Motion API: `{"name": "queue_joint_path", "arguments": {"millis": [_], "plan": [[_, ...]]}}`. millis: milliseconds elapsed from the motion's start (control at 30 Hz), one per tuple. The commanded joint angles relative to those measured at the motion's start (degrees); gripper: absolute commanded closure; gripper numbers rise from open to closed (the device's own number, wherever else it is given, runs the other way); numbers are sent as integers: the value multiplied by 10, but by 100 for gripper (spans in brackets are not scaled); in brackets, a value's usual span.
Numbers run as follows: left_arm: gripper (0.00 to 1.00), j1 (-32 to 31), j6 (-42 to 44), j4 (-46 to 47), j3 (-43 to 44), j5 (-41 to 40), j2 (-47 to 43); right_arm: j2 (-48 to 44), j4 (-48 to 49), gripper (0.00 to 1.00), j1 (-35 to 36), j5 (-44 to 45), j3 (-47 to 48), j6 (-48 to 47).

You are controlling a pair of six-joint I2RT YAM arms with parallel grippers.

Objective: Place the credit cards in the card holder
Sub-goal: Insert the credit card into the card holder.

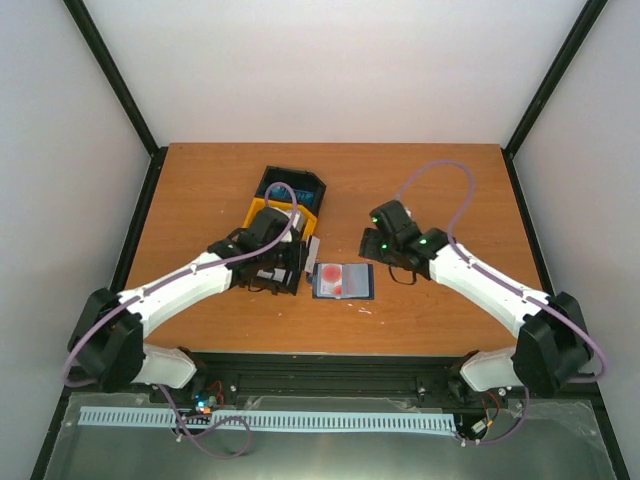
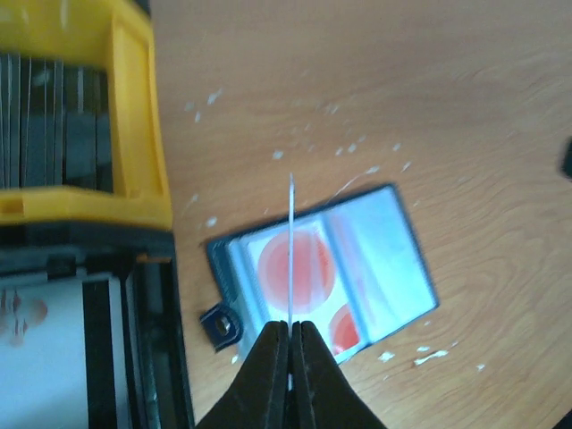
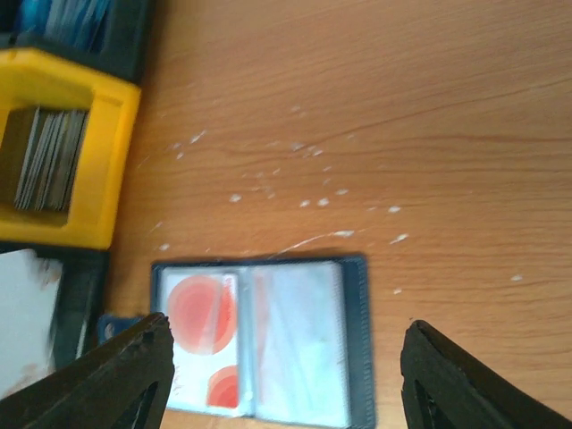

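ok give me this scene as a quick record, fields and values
left gripper: shut on a card, held edge-on over the card holder
right gripper: open, fingers wide apart above the card holder, holding nothing
card holder: lying open and flat on the table
filled pocket: red-circle card showing in one half; other half looks empty
bin tray: black and yellow, beside the card holder, card stacks standing in it
table: wood, pale flecks
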Motion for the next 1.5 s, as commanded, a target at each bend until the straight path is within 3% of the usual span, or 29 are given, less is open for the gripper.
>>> {"name": "queue_joint_path", "arguments": {"millis": [0, 267, 500, 700, 867, 1000, 1233, 1467], "plan": [[99, -3, 53, 64, 14, -3, -43, -35, 44, 31, -74, -77, -47, -15], [99, -3, 128, 198, 6, -11, -126, -24, 41, 39, -129, -138, -76, -39], [99, -3, 152, 192, 50, 15, -98, 71, 17, 39, -129, -171, -49, -88], [99, -3, 126, 179, 45, 49, -78, 171, -9, 43, -128, -117, 44, -88], [99, -3, 69, 161, 35, 107, -41, 226, -22, 43, -127, -85, 91, -90], [99, -3, -8, 184, 7, 133, 0, 217, -9, 43, -127, -97, 75, -88], [99, -7, -164, 294, -46, 113, 72, 144, 26, 47, -129, -196, -5, -94], [99, -53, -283, 293, -48, 52, 135, 91, 58, 52, -129, -239, -88, -121]]}}
